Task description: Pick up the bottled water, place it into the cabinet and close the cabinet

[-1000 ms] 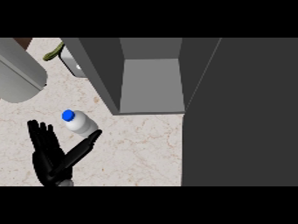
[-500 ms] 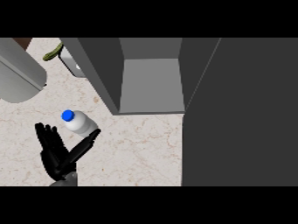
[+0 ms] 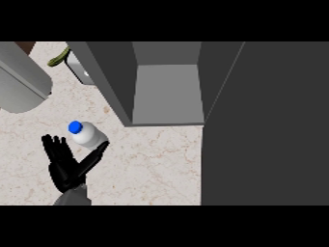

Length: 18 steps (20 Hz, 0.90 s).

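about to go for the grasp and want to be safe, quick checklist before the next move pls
1. Bottled water standing on the counter: ok.
2. Left hand open, fingers straight: ok.
3. Left hand next to the bottled water: ok.
4. Fingers curled round the bottled water: not ok, not yet gripped.
5. Cabinet open to receive it: ok.
6. Right hand out of the way: cannot tell, not in view.

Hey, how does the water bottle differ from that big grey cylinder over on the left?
The water bottle is white with a blue cap; the grey cylinder is plain grey. The bottle is far smaller and shows whole, while the cylinder runs off the view's left edge. Both are rounded and sit left of the open cabinet.
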### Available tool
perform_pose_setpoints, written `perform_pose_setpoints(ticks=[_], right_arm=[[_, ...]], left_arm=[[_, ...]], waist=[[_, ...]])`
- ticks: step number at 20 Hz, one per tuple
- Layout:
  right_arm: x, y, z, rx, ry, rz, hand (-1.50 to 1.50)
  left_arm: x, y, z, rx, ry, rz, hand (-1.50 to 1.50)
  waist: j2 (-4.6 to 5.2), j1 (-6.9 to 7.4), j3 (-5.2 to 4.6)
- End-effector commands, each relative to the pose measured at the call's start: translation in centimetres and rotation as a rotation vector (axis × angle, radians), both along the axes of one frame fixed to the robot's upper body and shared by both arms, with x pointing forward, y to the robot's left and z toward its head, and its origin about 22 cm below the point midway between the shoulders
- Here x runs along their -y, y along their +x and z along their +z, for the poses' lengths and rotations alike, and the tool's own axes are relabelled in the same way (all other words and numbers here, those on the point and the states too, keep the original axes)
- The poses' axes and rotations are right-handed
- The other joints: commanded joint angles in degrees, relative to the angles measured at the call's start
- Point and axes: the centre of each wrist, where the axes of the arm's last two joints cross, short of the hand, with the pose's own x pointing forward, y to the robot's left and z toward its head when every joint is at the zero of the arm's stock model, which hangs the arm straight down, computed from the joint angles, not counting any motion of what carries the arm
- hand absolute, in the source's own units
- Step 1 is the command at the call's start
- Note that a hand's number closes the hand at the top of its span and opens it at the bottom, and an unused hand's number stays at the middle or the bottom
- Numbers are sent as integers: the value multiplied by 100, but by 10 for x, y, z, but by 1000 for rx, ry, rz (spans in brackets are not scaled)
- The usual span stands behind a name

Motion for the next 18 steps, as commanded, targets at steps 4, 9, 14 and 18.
perform_pose_setpoints(ticks=[4,9,14,18], right_arm=[[-5,4,34,75,-4,19,-150],[-8,-10,44,62,-17,26,-150],[-6,-2,39,80,-23,42,-150],[-7,8,22,69,-33,21,-150]], left_arm=[[3,10,-11,118,-87,-64,-150],[7,10,-17,169,-94,-46,150],[25,48,1,202,-73,-39,150],[21,39,-8,193,-103,-65,150]], waist=[[12,42,2],[-16,-11,4],[5,-62,-1],[-6,33,8]])
